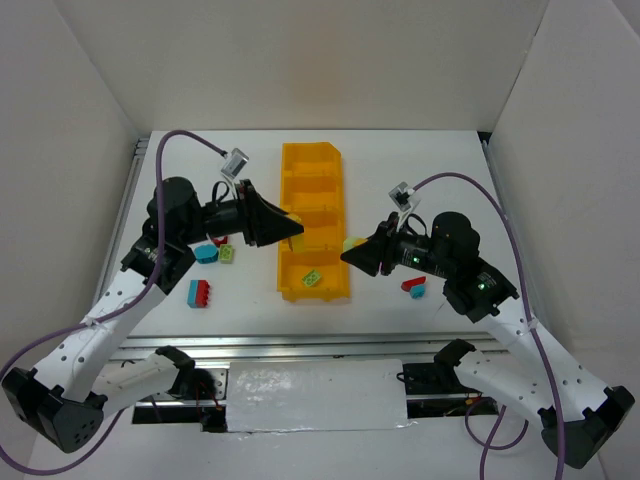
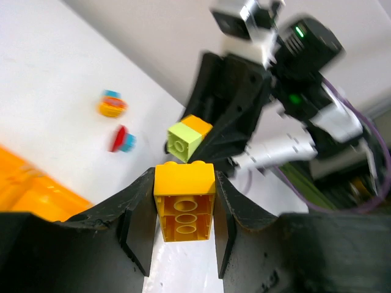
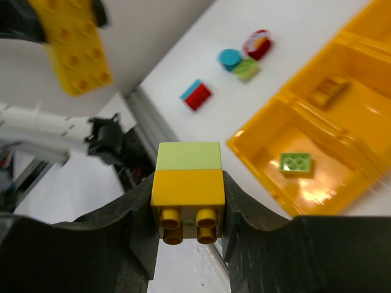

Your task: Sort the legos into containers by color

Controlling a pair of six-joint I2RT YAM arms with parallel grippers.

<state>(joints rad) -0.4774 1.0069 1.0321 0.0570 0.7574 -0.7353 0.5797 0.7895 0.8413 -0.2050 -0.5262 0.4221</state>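
My left gripper (image 2: 184, 210) is shut on a yellow brick (image 2: 184, 186) and holds it above the long yellow-orange bin (image 1: 300, 160), over its middle compartments (image 1: 297, 228). My right gripper (image 3: 187, 210) is shut on a yellow brick (image 3: 187, 188) with a light green brick (image 3: 188, 156) stuck to it, and sits just right of the bin (image 1: 350, 252). The two grippers face each other. One green brick (image 3: 295, 162) lies in the nearest compartment (image 1: 313, 279). A yellow piece (image 3: 328, 91) lies in the compartment behind it.
Left of the bin lie a teal brick (image 1: 206, 253), a red brick (image 1: 218, 241), a green brick (image 1: 228, 253) and a teal-and-red stack (image 1: 199, 293). A red-and-teal stack (image 1: 413, 287) lies right of the bin, under my right arm. White walls enclose the table.
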